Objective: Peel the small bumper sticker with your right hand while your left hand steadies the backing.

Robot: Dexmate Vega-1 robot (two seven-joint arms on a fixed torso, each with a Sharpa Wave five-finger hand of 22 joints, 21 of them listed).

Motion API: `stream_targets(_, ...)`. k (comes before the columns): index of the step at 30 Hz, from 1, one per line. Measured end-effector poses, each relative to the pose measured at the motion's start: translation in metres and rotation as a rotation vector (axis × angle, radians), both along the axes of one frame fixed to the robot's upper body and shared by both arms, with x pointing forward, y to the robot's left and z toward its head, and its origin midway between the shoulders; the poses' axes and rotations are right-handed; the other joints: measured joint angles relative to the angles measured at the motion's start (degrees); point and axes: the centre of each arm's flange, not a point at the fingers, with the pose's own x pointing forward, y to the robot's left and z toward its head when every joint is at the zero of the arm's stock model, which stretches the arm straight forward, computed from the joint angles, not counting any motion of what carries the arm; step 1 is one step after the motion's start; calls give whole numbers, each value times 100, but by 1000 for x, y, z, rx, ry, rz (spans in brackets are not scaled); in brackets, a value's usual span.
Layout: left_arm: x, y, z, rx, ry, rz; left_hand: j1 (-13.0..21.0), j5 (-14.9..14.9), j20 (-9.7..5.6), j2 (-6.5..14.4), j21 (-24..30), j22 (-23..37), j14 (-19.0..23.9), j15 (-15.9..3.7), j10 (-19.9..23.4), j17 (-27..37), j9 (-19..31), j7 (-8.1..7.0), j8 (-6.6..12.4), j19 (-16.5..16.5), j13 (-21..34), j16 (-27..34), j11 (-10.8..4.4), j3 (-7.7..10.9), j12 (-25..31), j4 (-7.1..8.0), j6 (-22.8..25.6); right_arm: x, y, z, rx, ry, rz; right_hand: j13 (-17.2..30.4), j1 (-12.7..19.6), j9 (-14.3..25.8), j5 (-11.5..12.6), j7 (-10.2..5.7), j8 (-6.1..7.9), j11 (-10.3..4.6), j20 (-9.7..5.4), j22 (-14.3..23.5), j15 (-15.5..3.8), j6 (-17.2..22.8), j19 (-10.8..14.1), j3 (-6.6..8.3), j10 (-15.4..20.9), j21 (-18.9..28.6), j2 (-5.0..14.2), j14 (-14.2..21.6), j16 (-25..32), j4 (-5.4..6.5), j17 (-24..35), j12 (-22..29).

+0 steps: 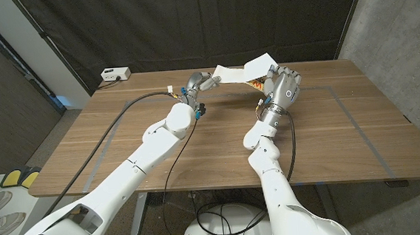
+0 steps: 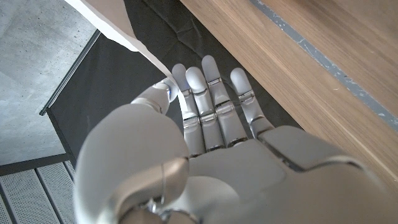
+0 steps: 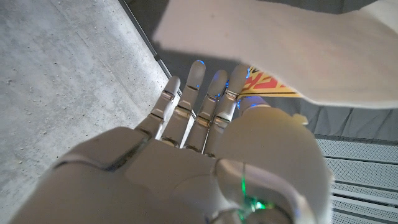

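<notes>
Hanging above the far edge of the wooden surface [image 1: 219, 139], in the upper middle of the head view, the sticker sheet [image 1: 240, 71] is a white strip that sags in the middle, held up at both ends. In the right wrist view its underside shows a printed patch of red and yellow [image 3: 268, 82] (too close and blurred to read) beneath the white backing [image 3: 292, 43].

The left hand [image 1: 196, 84] pinches the strip's left end: in the left wrist view the thumb tip meets the white edge [image 2: 115, 22] against the nearest of its fingers [image 2: 186, 93], while the others reach out straight and close together.

The right hand [image 1: 282, 86] holds the right end, its fingers [image 3: 205, 99] extended side by side up to the sheet, thumb pressed near the printed part.

A small white box [image 1: 114, 74] sits at the surface's far left corner.
</notes>
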Motion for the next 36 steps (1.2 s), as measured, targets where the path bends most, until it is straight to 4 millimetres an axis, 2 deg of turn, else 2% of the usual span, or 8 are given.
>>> stream_targets(20, 2, 5, 0, -11, 0, 0, -52, 5, 2, 52, 0, 0, 0, 0, 0, 26, -202, 1, 100, -2, -270, -66, 0, 0, -166, 0, 1, 1, -7, 4, 33, -5, -5, -68, 18, -170, -1, -15, 32, 26, 83, 1, 0, -5, 126, 47, 54, 80, 17, 0, 43, -47, -10, 0)
stream_targets(23, 3, 6, 0, -6, 3, -5, -102, 30, 140, 102, 0, 12, 0, 0, 0, 48, -397, -154, 445, -141, -755, -132, 0, -15, -463, -15, -155, 2, -7, 4, 29, -11, 4, -146, 55, -254, 53, -43, 27, 65, 163, -4, -13, 29, 252, 79, 137, 124, -22, 78, 43, -79, -72, 0)
stream_targets(24, 3, 6, 0, -5, 3, -5, -128, 388, 188, 129, 0, 12, -3, -3, 0, 42, -462, -167, 501, -190, -916, -140, 0, -75, -557, -73, -212, 1, -5, 5, 23, -18, 10, -187, 64, -302, 66, -49, 27, 69, 190, -19, -20, 57, 349, 99, 178, 162, -33, 127, 18, -102, -104, 0)
stream_targets(27, 3, 6, -1, 5, 6, -21, -248, 493, 320, 249, -69, 1, -25, -26, 0, 5, -650, -256, 396, -324, -1370, -200, 0, -286, -872, -130, -302, 2, -7, 3, 15, -22, 14, -333, 57, -478, 117, -70, -91, 67, 228, -45, -1, 114, 475, 76, 168, 189, -198, 186, -28, -208, -170, -123)
stream_targets(29, 3, 6, -1, 11, 5, -24, -303, 213, 410, 306, -154, -22, -58, -52, -5, -53, -804, -300, 156, -481, -1642, -257, 1, -376, -1135, -169, -482, 1, -5, 4, 0, -30, 20, -497, -134, -666, 39, -169, -333, 102, 230, -54, -16, -167, 551, 7, -58, 189, -390, 171, -91, -230, -206, -314)
stream_targets(31, 2, 5, -1, 19, 0, -38, -344, -174, 438, 387, -290, -28, -596, -115, -567, -168, -1037, -385, -231, -807, -1952, -311, -97, -521, -1514, -174, -866, 1, -5, 4, -10, -32, 22, -723, -478, -904, -119, -130, -735, 204, 246, -53, -23, -733, 617, -153, -349, 188, -573, 75, -314, -100, -497, -587)
stream_targets(33, 1, 5, -1, 26, -7, -51, -563, -432, 411, 256, -453, -48, -1102, -43, -1271, -343, -1361, -453, -798, -1135, -2255, -320, -193, -641, -1948, -170, -1426, 0, -4, 4, -19, -35, 24, -1036, -1031, -1192, -294, -35, -1340, 347, 245, -53, -7, -1622, 616, -347, -730, 101, -785, -57, -656, 94, -975, -979)
stream_targets(36, 0, 5, -3, 37, -11, -69, -1241, -739, 440, -66, -812, -59, -2110, 319, -2176, -675, -1821, -489, -1593, -1517, -2699, -362, 74, -875, -2717, -67, -2352, -2, -3, 4, -44, -48, 29, -1492, -1875, -1585, -529, 133, -2246, 558, 353, -59, 22, -2913, 508, -708, -1395, -119, -1083, -425, -1138, 391, -1604, -1596)
